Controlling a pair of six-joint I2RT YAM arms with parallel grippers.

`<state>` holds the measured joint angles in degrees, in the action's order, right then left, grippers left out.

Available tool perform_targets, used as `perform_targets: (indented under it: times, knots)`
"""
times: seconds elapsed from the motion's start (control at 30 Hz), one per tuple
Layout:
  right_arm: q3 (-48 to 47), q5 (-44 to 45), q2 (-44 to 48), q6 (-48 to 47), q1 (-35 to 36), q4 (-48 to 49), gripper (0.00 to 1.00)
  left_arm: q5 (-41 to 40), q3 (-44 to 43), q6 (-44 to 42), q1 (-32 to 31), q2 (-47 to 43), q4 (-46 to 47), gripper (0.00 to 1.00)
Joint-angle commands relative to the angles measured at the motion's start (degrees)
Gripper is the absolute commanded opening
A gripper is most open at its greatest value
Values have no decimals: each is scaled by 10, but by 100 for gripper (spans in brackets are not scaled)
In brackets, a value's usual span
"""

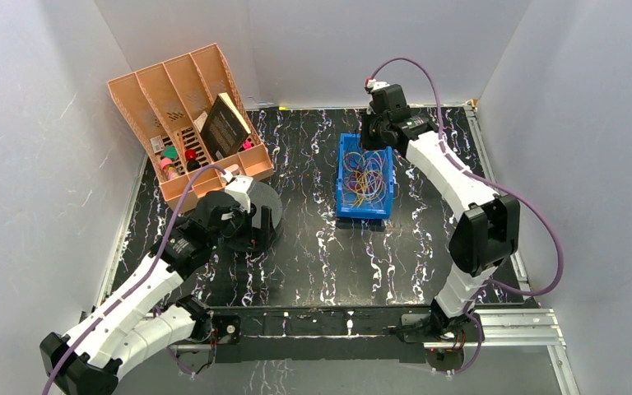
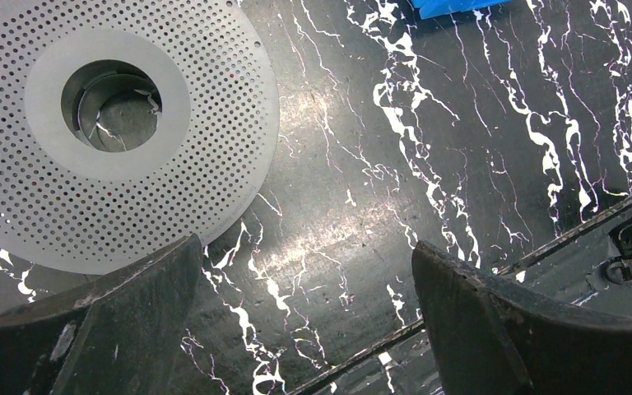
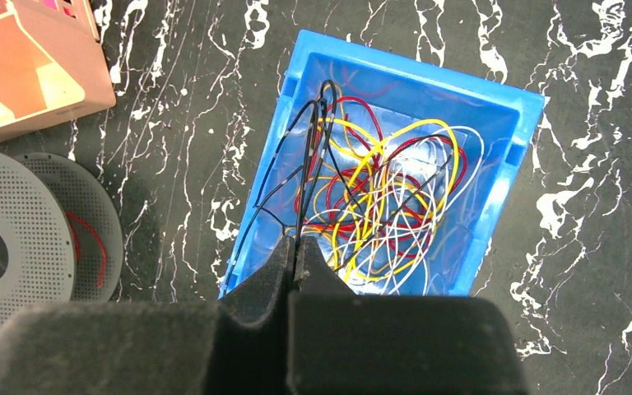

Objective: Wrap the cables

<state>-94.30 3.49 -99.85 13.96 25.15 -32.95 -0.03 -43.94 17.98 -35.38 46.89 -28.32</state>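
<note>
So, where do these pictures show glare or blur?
Left wrist view: glare on the glossy black marble-patterned tabletop. Right wrist view: the right end effector, pinching thin black cables, is dark and soft; the tangled coloured cables in the blue plastic bin look sharp. Top view: even light.

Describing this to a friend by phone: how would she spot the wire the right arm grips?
Find the blue bin mid-table, full of tangled cables. The right gripper, jaws shut, pinches one: the thin black cable, stretched straight, unlike the slack yellow, red and white loops.
</note>
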Motion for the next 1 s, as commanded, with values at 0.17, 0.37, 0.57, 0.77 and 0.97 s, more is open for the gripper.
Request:
perform_targets:
  times: [0.17,0.37,0.57,0.77,0.97]
  knots:
    - [-18,3,77,15,2,13,0,-7,-4,-3,0,-14,-2,98]
    - [-22,-14,115,19,6,8,0,-9,-4,-2,0,-17,-1,98]
    - [5,-58,155,25,11,16,0,5,-6,0,0,-23,5,98]
    - [77,-112,216,16,24,42,0,59,-48,-8,0,-21,10,99]
    - [159,-179,284,16,41,84,0,132,-125,-13,0,5,9,98]
